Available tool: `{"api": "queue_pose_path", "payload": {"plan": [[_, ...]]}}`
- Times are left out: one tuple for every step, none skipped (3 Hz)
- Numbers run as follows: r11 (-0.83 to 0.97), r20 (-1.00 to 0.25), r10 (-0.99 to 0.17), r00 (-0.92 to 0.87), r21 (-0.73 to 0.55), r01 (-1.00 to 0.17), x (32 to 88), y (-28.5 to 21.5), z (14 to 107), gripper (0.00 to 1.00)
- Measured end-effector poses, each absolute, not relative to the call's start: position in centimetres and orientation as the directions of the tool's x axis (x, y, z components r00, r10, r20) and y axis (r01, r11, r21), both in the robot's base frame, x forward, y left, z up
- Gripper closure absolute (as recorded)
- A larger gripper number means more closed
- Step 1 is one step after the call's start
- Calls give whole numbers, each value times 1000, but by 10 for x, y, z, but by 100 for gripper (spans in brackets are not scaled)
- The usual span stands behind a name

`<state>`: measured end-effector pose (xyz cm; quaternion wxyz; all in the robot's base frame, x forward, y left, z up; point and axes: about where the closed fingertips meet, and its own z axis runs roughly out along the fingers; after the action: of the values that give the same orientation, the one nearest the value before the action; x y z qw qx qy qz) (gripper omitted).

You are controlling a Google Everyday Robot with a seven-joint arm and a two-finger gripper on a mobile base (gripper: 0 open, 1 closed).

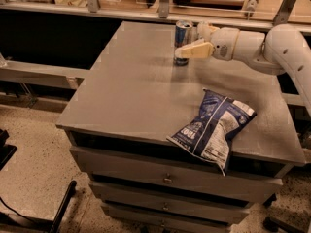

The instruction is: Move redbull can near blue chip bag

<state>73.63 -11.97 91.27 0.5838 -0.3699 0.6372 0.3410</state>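
Note:
The redbull can stands upright at the far middle of the grey table top; it is slim, blue and silver with a silver top. My gripper reaches in from the right and is right at the can, level with its lower half and partly covering it. The white arm stretches off to the right. The blue chip bag lies crinkled at the near right of the table and hangs a little over the front edge. It is well apart from the can, nearer to me and to the right.
The table is a cabinet with drawers below its front edge. A shelf rail with metal posts runs behind the table. A lower bench stands to the left, and speckled floor lies below.

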Motion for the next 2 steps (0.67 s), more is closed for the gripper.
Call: {"api": "queue_pose_path", "payload": {"plan": [[486,-997,-78,0,-37,-873,742,-111,915,18],[482,-997,-78,0,-37,-875,742,-108,914,41]]}}
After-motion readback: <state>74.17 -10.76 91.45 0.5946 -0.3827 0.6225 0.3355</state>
